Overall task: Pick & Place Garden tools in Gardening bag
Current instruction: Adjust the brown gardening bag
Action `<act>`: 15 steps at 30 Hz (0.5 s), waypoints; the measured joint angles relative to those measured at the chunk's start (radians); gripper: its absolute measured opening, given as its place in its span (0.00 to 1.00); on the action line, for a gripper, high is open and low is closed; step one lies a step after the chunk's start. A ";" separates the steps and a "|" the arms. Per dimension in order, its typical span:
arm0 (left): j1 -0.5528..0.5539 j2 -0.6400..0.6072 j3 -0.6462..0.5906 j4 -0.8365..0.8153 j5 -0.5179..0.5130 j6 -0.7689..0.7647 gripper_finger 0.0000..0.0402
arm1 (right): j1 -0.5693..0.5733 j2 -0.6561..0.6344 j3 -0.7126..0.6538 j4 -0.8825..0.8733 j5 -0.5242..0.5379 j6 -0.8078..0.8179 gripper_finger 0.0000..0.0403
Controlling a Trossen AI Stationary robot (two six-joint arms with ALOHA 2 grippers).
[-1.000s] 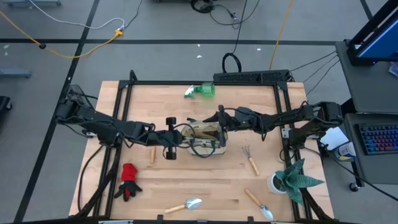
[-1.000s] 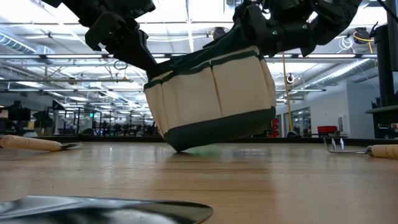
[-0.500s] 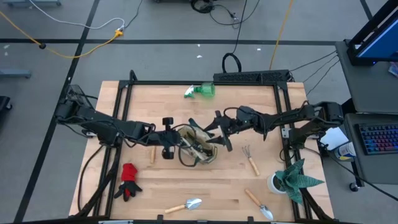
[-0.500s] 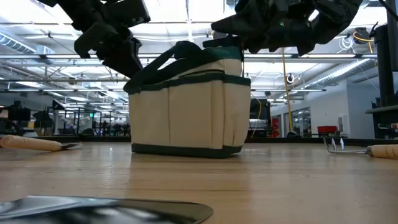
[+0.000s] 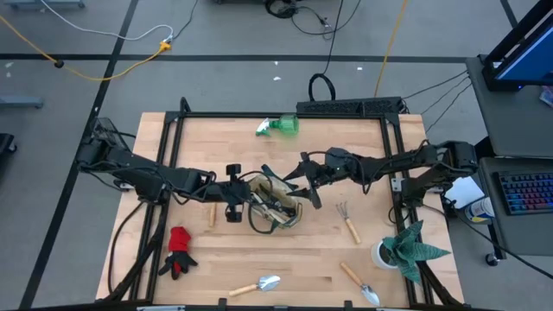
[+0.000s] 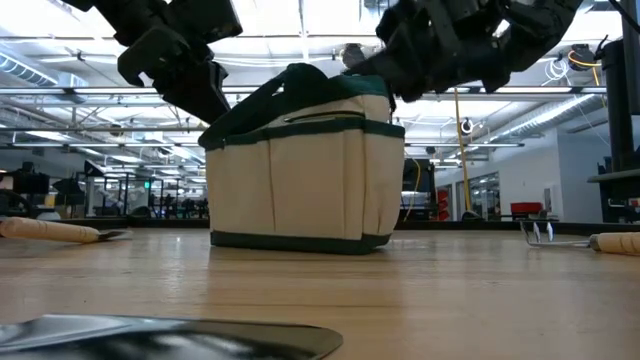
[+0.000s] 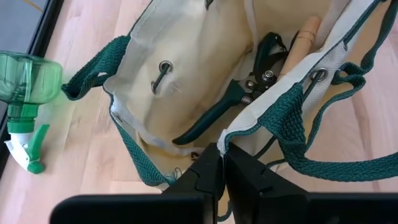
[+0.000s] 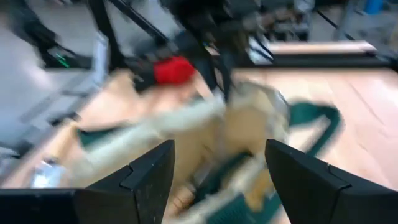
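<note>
At the middle of the bench (image 5: 346,263), seen from above, the bag (image 5: 275,206) stands upright with its mouth open; the left tool (image 5: 244,194) sits at the bag's left rim and the right tool (image 5: 300,180) hangs just off its right upper edge, fingers spread and holding nothing. A green spray bottle (image 5: 279,127) lies well behind the bag, a red glove (image 5: 180,250) well to its front left, a fork-rake (image 5: 347,220) to its right, and two trowels (image 5: 257,285) near the front edge, beside a potted plant (image 5: 406,246) at the front right. From bench height the bag (image 6: 305,175) reads as soft cream canvas with dark green trim and floppy webbing handles, flat on its base, both arms crowding its top. The left wrist view looks down into the bag (image 7: 186,74): black pruning shears (image 7: 239,102) and a pale wooden handle (image 7: 298,50) already lie inside, the bottle (image 7: 25,99) lies just outside, and the left tool (image 7: 222,171) has its fingers pressed together on the near cream rim, pinching the cloth. The right wrist view is smeared, showing only the bag (image 8: 249,124) ahead between that arm's wide-set fingers, and the glove (image 8: 174,70) beyond. The risk I see: the limp fabric could sag or slip from the pinch, or the bag tip if the rim is tugged, spilling the shears; the loose handles could also snag a finger.
</note>
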 joint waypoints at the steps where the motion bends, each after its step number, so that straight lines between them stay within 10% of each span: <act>1: 0.000 0.000 0.000 0.000 0.000 0.000 0.06 | -0.001 0.000 0.000 -0.029 0.026 -0.017 0.61; 15: 0.000 0.000 0.001 0.041 0.001 0.005 0.06 | -0.054 0.000 0.000 -0.147 0.050 0.048 0.54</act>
